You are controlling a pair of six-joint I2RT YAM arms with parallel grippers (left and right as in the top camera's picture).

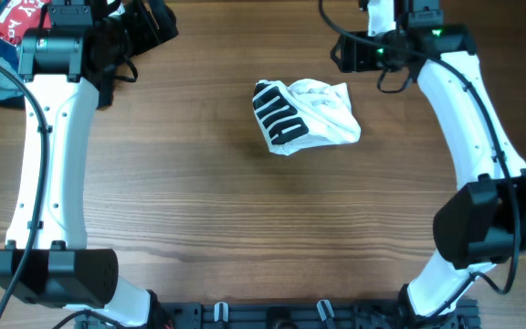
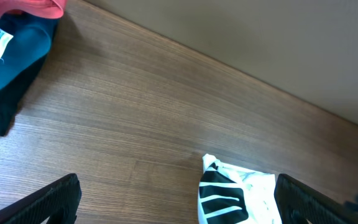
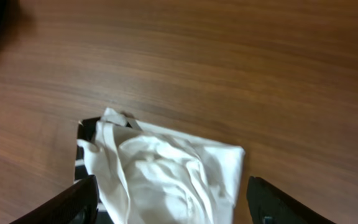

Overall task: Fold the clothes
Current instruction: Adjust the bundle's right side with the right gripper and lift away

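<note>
Presently garment (image 1: 304, 116) lies bunched at middle of table (image 1: 199, 201); looks thin, light, limp; I'd pinch a corner edge; my right gripper (image 3: 176, 202) spread, empty, over it; left gripper (image 2: 179, 205) spread wide, empty.

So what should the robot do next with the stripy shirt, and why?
Probably reach the right fingers, which are open, down to the shirt. The shirt still lies crumpled, not folded, and the right fingers are open and clear of it, holding nothing.
</note>
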